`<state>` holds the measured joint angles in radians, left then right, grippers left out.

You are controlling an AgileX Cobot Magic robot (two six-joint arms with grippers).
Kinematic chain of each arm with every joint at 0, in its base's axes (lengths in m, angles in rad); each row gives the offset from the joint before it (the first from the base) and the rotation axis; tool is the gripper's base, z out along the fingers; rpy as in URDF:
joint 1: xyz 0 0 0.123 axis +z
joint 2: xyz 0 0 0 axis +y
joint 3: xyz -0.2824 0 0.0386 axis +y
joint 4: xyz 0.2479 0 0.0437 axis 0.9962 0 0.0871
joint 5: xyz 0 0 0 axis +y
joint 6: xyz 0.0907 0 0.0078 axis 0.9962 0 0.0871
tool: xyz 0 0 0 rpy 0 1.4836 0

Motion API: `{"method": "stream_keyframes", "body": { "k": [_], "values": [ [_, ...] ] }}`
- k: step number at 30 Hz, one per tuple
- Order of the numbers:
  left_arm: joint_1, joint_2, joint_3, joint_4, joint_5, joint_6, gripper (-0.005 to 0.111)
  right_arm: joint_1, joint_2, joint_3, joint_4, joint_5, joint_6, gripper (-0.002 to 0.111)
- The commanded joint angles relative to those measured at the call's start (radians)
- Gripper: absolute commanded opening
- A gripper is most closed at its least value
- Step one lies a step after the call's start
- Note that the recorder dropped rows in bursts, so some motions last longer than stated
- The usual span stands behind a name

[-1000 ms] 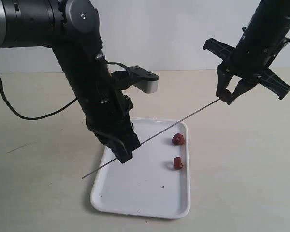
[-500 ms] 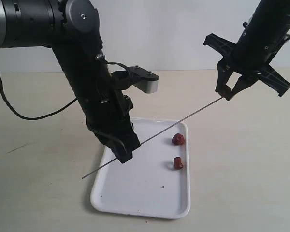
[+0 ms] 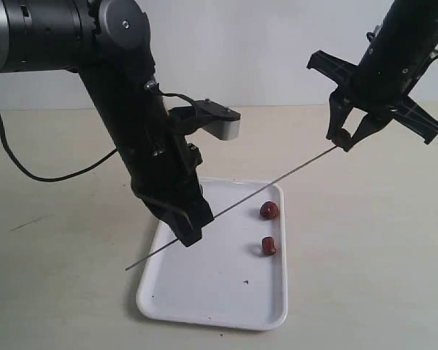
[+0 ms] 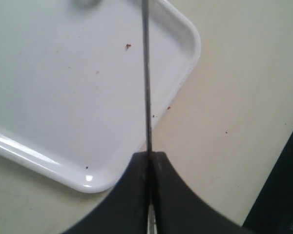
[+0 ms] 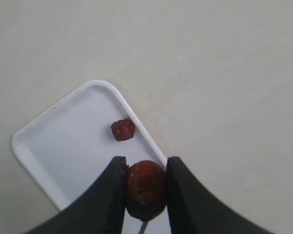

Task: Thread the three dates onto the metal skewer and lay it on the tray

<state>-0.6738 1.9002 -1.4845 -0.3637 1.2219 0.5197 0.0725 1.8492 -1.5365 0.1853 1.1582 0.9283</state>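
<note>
My left gripper is shut on the metal skewer, holding it slanted above the white tray; the rod's upper tip reaches my right gripper. That gripper is shut on one dark red date, held in the air with the skewer's tip at its underside. Two more dates lie on the tray near its right rim, one farther back and one nearer. In the left wrist view the skewer runs straight out from the closed fingers over the tray's corner. The right wrist view shows one tray date.
The tray rests on a beige tabletop. A black cable trails from the left arm across the table's left side. A silver-grey camera housing juts from the left arm above the tray.
The right gripper with its date has lifted slightly, staying at the skewer's upper tip. The left arm and skewer have barely moved.
</note>
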Motion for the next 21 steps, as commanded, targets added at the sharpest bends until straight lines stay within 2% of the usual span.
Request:
{"method": "stream_keyframes", "body": {
  "k": [1,21],
  "values": [
    [-0.005,-0.001,-0.008,-0.016,-0.001,-0.008,0.0,-0.003,-0.011,-0.006,-0.011,0.02,-0.01,0.027],
    [-0.005,0.038,-0.008,-0.068,-0.001,-0.008,0.0,0.021,-0.011,-0.006,-0.01,0.012,-0.012,0.027]
  ]
}}
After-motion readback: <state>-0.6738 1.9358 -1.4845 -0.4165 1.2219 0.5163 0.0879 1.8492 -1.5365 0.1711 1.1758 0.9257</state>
